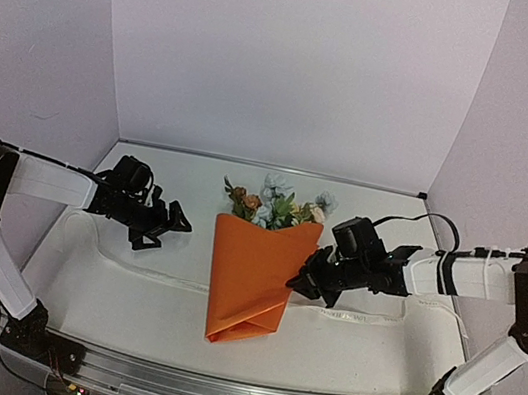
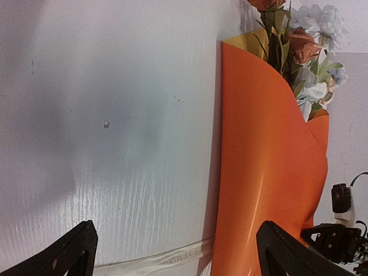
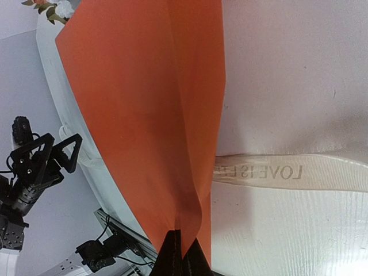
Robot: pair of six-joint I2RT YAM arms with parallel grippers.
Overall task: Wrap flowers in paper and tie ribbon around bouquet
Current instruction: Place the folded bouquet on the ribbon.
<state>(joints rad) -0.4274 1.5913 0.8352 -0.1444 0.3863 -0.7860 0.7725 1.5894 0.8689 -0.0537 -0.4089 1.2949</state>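
White tabletop (image 1: 124, 306), and mid-table you've got the orange paper (image 1: 251, 276) coned around the flowers (image 1: 278, 205), over a cream ribbon (image 3: 299, 172) printed "LOVE IS", right gripper (image 3: 183, 253) pinching the paper's edge, left gripper (image 1: 169, 229) spread wide, empty.

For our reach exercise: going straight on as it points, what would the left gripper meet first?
Probably the table, at or just past the ribbon between the fingers of the left gripper; the paper lies beside that line.

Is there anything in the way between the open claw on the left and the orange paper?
No, nothing visible. Only the table and the ribbon lie between the left gripper and the paper. The ribbon lies flat on the table, running under the paper.
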